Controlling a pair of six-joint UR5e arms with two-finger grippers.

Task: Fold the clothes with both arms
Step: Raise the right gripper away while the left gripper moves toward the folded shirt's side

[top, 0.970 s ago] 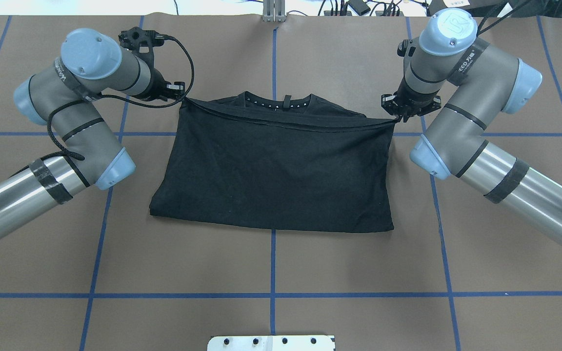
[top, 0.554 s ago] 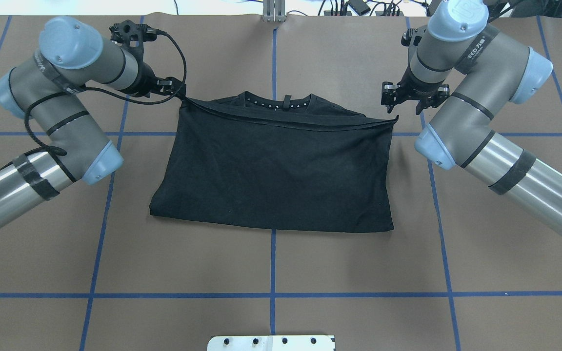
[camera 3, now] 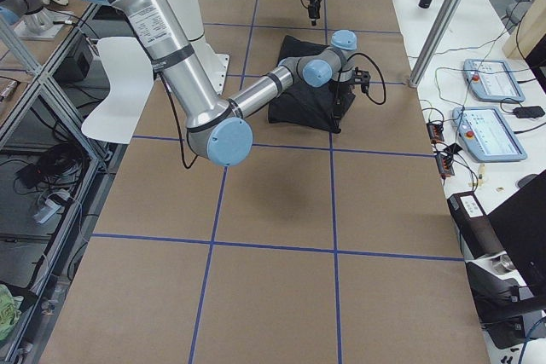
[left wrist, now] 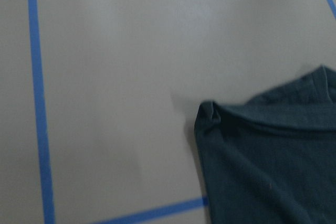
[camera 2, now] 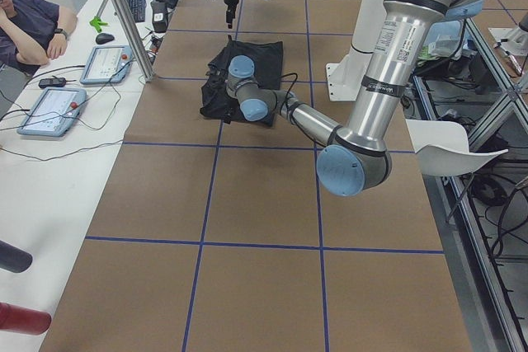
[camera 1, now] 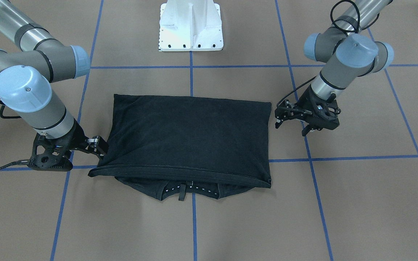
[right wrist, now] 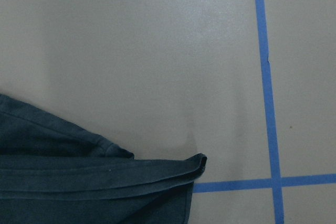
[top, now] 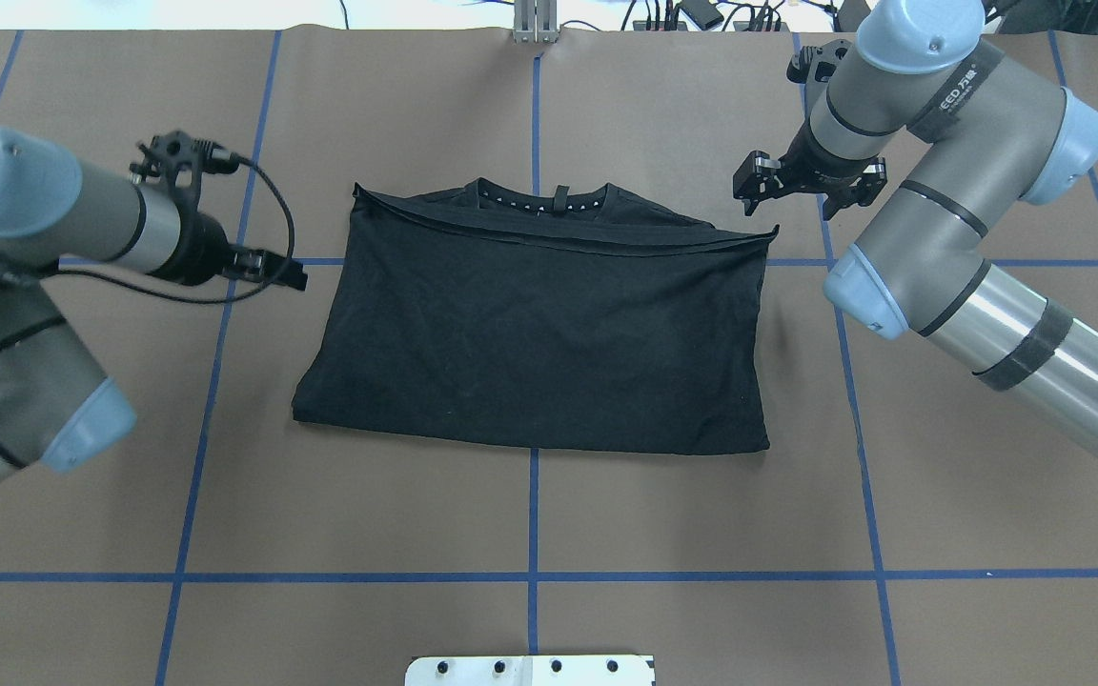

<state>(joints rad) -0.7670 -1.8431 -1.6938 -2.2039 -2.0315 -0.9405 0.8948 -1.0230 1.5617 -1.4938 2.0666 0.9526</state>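
Left claw (top: 284, 271) (camera 1: 290, 121): fingers spread, holding nothing. It hangs just off the left side of the black short-sleeved cotton T-shirt (top: 530, 343) (camera 1: 191, 137), with a clear gap between them.

Right claw (top: 797, 189) (camera 1: 100, 145): fingers spread, holding nothing, by the T-shirt's far right corner. In the front-facing view it overlaps the cloth edge, so contact can't be told there. The right wrist view shows that corner (right wrist: 197, 162) lying loose on the worktop with nothing pinching it. The left wrist view shows the other far corner (left wrist: 207, 115) flat and free too.

T-shirt: folded to a rough rectangle in the middle of the brown matte paper-covered worktop (top: 701, 514). The cloth is soft and lightly creased, and the doubled hems show as thin ridges along the far side. The round ribbed collar (top: 549, 202) (camera 1: 189, 190) pokes out toward the worktop's far edge, with a row of small white triangles inside it.

Blue tape lines (top: 532, 495) grid the worktop. The silver-grey tubular left arm (top: 82, 205) and right arm (top: 949, 124) have light blue joint caps. A black cable (top: 292, 224) loops off the left wrist. The white bolted pedestal base (camera 1: 191, 25) stands at the middle of the near edge.

Side view: a person (camera 2: 29, 18) sits at a white side desk beyond the far edge, with handheld screens (camera 2: 49, 109) on it.
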